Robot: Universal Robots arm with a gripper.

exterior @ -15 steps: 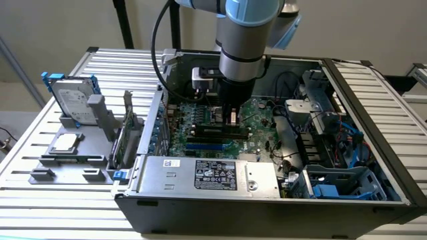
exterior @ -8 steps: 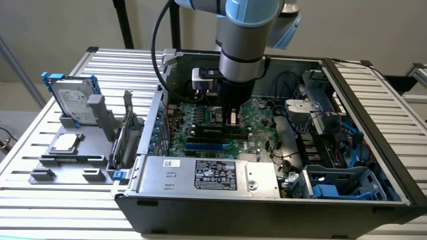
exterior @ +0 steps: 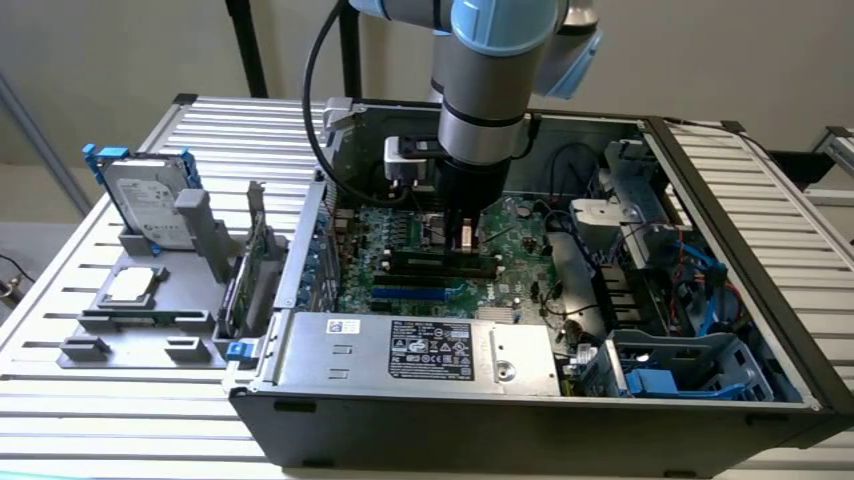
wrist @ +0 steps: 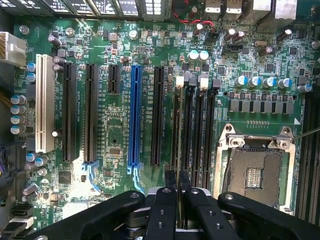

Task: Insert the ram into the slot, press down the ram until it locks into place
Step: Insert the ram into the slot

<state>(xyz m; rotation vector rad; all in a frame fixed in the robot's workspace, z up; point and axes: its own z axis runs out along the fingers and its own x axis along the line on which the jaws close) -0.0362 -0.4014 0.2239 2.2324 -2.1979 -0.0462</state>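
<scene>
My gripper [exterior: 462,240] reaches down into the open computer case over the big green mainboard [exterior: 387,225]. In the wrist view the gripper [wrist: 178,176] has its two black fingers [wrist: 168,200] close together. They are shut on the ram [wrist: 178,142], seen edge-on as a thin strip. The ram runs along the slot [wrist: 175,117], the outermost of several parallel black sockets [exterior: 434,265], on the side nearer the blue socket. Whether the ram sits in the slot or just above it I cannot tell.
A bright blue socket [wrist: 134,115] and a white one [wrist: 45,105] lie beside the black ones. The bare processor socket [wrist: 255,170] is on the other side. A metal power supply [exterior: 414,345], cables [exterior: 567,165] and a drive cage [exterior: 681,370] crowd the case. A hard drive [exterior: 147,205] stands outside.
</scene>
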